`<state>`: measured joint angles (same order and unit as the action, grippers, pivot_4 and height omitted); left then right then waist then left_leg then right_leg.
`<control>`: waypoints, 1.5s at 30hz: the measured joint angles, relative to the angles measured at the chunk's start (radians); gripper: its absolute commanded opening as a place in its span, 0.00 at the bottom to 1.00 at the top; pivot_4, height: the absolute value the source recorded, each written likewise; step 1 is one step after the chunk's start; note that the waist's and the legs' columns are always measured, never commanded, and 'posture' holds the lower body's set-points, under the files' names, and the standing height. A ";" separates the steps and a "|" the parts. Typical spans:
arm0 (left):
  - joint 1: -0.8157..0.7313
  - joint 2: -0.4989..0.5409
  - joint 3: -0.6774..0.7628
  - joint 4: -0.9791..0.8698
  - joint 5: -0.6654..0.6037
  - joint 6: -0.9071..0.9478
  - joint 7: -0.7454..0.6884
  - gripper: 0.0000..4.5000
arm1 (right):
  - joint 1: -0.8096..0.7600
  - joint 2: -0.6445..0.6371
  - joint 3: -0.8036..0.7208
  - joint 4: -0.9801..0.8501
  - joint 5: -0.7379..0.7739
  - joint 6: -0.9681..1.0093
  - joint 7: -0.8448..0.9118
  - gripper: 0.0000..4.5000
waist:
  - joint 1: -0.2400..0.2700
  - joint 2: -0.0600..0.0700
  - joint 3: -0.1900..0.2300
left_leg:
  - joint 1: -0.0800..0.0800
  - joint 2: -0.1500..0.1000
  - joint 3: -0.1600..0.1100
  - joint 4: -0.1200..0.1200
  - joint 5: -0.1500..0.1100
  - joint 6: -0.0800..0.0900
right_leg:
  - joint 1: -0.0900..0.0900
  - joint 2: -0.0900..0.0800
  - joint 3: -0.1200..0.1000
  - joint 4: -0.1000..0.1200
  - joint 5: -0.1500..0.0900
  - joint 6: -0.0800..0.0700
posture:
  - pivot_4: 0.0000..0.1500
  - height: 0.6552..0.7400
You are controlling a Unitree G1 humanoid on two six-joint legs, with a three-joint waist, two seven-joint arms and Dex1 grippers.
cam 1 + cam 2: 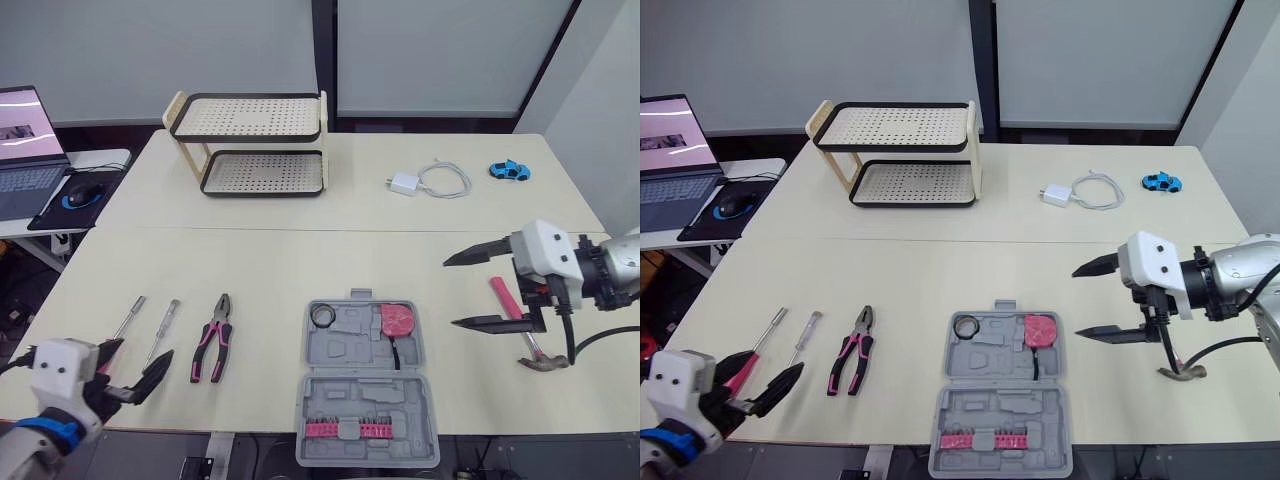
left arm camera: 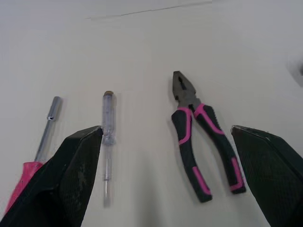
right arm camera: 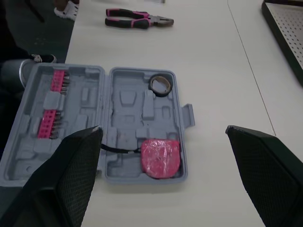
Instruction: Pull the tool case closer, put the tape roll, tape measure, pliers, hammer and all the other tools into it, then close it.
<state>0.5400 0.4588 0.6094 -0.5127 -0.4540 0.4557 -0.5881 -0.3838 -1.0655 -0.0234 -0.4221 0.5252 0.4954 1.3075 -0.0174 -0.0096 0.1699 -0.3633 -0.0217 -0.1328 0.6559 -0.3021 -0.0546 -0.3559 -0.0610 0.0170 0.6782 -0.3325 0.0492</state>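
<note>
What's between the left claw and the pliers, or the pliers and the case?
Nothing visible. The open left claw points at the pliers across bare table; the clear screwdriver and the pink-handled driver lie off to their left. Bare table also runs from the pliers to the open case.

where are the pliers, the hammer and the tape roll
pliers [image 1: 214,330], left eye view, on the handles just below the pivot
hammer [image 1: 504,297], left eye view, on the pink grip
tape roll [image 3: 161,93], right wrist view, on the dark outer band
</note>
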 measured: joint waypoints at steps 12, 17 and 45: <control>-0.192 -0.100 -0.201 -0.082 0.058 0.332 0.361 1.00 | -0.076 0.056 0.088 -0.049 0.008 0.083 -0.026 0.99 | 0.010 0.000 0.000 | -0.001 -0.001 -0.001 0.004 0.000 0.000 | 0.000 0.003 -0.002 0.001 0.000 0.000 | 1.00 1.00; -0.333 -0.099 -0.273 -0.044 0.079 0.472 0.431 1.00 | -0.099 0.064 0.094 -0.049 0.007 0.091 -0.030 0.99 | 0.012 0.000 0.000 | -0.001 -0.001 -0.001 0.004 0.000 0.000 | 0.000 0.004 -0.002 0.001 0.000 0.000 | 1.00 1.00; -0.502 -0.068 -0.359 0.106 0.147 0.681 0.446 0.56 | -0.071 0.067 0.097 -0.066 0.008 0.111 -0.049 1.00 | 0.012 0.000 0.000 | -0.001 -0.001 -0.001 0.004 0.000 -0.001 | 0.000 0.003 -0.002 0.001 0.000 0.000 | 1.00 1.00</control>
<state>0.0384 0.3904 0.2500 -0.4064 -0.3074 1.1367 -0.1418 -0.4548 -0.9983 0.0732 -0.4881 0.5336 0.6063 1.2583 -0.0052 -0.0094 0.1699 -0.3641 -0.0225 -0.1335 0.6601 -0.3020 -0.0552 -0.3561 -0.0580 0.0152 0.6795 -0.3323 0.0494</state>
